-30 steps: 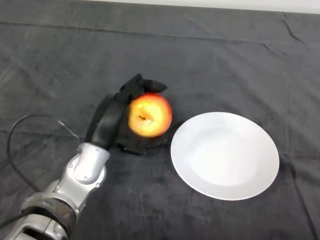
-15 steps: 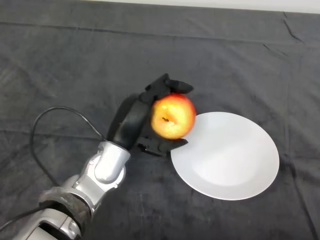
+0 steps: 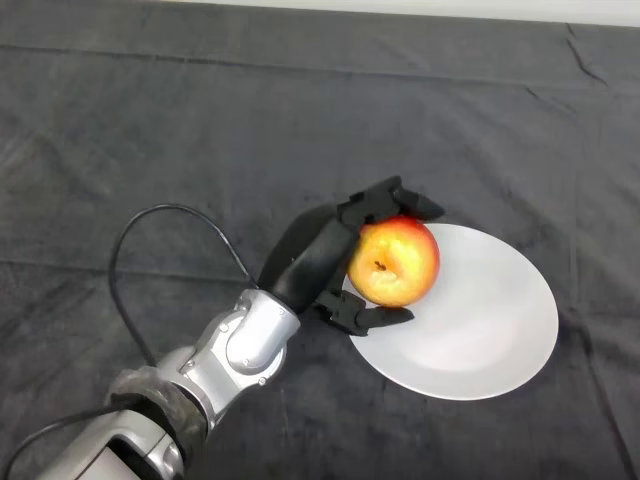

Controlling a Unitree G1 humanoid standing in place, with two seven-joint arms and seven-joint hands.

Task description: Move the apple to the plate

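So the left hand [image 3: 325,262] has its fingers and thumb curled around the apple [image 3: 394,262], gripping it from the apple's left side, stem end facing up toward the camera. The apple sits over the left edge of the white plate [image 3: 490,330], and I can't tell if it's touching the plate or just above it. The middle of the plate lies off to the right of the hand, so I'd guess a small nudge rightward and then a release. Count-wise: one apple, one plate, one hand, all on the dark-clothed table [image 3: 150,130].
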